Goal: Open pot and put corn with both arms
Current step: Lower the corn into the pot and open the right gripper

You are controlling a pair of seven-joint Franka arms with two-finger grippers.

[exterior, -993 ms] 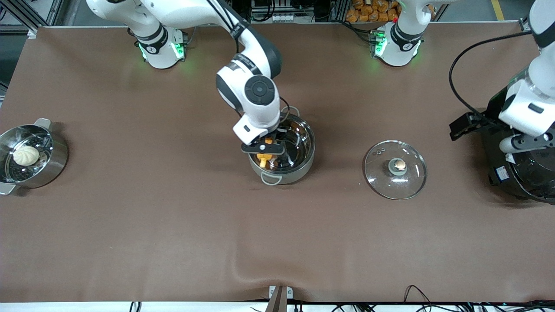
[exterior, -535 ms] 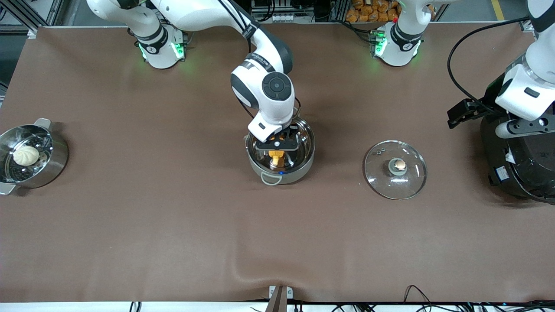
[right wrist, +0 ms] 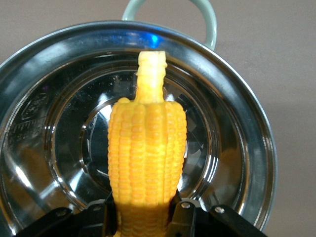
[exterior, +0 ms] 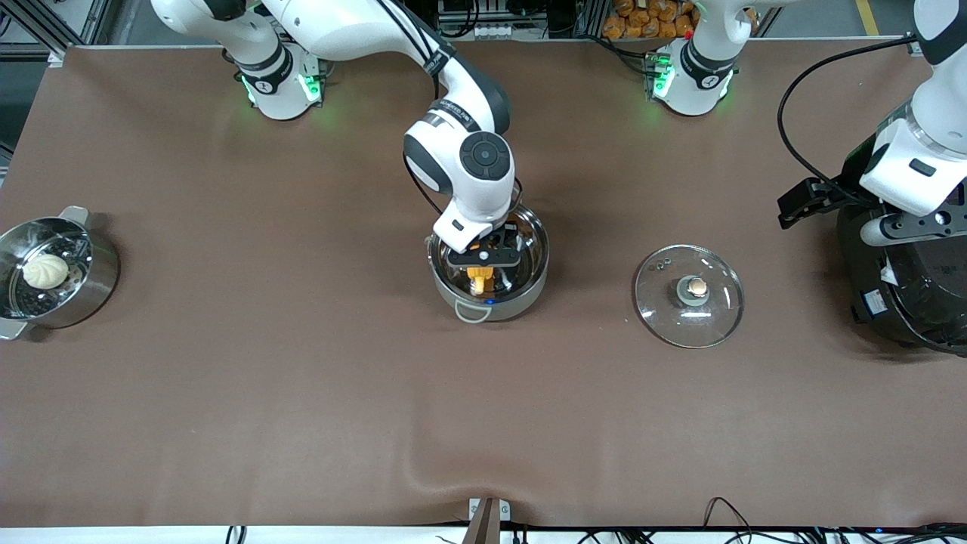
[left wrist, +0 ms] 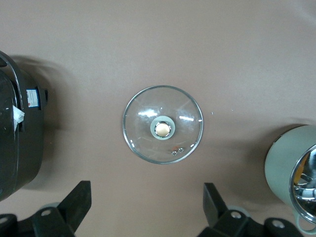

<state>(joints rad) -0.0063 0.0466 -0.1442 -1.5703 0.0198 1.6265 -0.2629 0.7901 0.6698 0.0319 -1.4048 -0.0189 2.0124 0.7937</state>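
I hold the corn [right wrist: 147,148] in the right gripper [exterior: 483,257] over the open pot [exterior: 529,291]; I should lower gently, then release. The left gripper [left wrist: 143,217], fingers wide, waits over the lid [left wrist: 162,124].

A steel steamer pot [exterior: 57,272] was placed at the right arm's end of a brown table [exterior: 302,393], with a white bun [exterior: 45,270] held on its perforated tray. A big black rice cooker [exterior: 918,295] was seen at the left arm's end.
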